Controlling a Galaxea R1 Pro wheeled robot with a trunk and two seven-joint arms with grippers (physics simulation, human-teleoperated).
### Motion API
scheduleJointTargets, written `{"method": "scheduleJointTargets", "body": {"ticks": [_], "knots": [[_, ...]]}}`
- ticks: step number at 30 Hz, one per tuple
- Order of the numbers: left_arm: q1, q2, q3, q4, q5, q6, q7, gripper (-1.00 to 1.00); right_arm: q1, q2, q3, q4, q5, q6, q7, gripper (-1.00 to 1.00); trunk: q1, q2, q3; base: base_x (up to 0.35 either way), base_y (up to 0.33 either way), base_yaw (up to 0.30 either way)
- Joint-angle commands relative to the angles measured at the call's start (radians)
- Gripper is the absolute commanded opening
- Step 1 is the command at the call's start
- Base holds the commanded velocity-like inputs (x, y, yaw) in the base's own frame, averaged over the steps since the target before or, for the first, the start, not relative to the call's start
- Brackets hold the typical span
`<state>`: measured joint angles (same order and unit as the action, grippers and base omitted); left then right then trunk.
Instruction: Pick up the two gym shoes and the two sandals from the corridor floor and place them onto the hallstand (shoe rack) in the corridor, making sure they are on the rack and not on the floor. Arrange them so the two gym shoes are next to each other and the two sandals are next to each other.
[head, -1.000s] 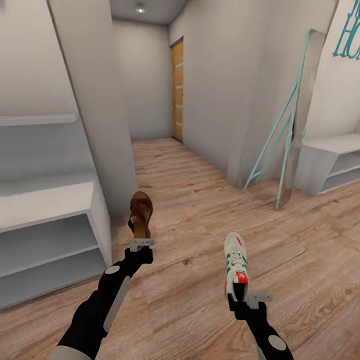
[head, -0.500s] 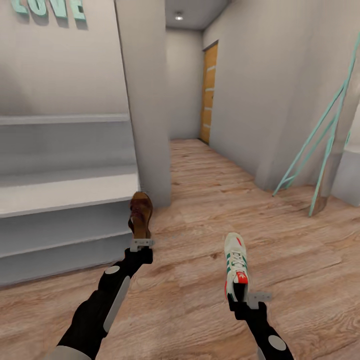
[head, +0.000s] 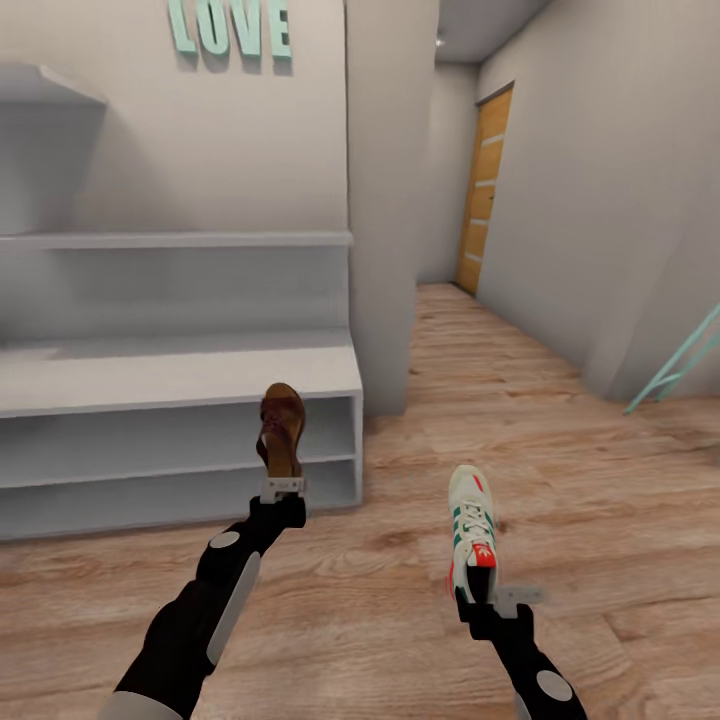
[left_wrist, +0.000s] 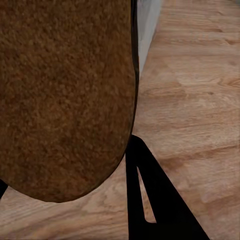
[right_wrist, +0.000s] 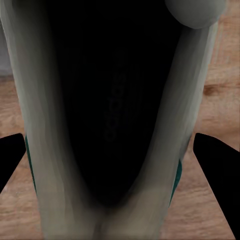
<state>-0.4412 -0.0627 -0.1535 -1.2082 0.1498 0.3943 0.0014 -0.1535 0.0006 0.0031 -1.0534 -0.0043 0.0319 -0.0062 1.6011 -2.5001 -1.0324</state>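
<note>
One sandal (head: 281, 430) is present, clamped at the left gripper (head: 284, 487). One gym shoe (head: 472, 530) is present, clamped at the right gripper (head: 492, 598). One hallstand (head: 180, 375) stands directly ahead of the left gripper, carrying two open shelf rows, two stepped upper shelves and four teal letters (head: 230, 27).

A brown sandal (head: 281, 430) is held upright, toe up, in front of the shoe rack (head: 180, 375). A white gym shoe (head: 472, 530) with green stripes is held toe-forward above the wood floor (head: 520, 440). The pale grey rack's shelves are seen beneath teal "LOVE" letters.
</note>
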Motion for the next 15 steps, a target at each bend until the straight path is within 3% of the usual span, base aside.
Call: {"method": "scheduleJointTargets", "body": {"ticks": [1,12,15], "knots": [[-0.001,0.0,0.0,-0.001,0.009,0.005,0.0,-1.0,0.0,0.0,0.0,-0.002,0.0,0.003,-0.001,-1.0,0.0,0.0,0.0,0.0,0.322,0.292],[-0.001,0.0,0.0,-0.001,0.008,0.005,0.0,-1.0,0.0,0.0,0.0,-0.002,0.0,0.003,-0.001,-1.0,0.0,0.0,0.008,0.0,0.322,0.29],[-0.001,0.0,0.0,-0.001,0.008,0.005,0.0,-1.0,0.0,0.0,0.0,-0.002,0.0,0.003,-0.001,-1.0,0.0,0.0,0.009,0.0,0.322,0.162]]}}
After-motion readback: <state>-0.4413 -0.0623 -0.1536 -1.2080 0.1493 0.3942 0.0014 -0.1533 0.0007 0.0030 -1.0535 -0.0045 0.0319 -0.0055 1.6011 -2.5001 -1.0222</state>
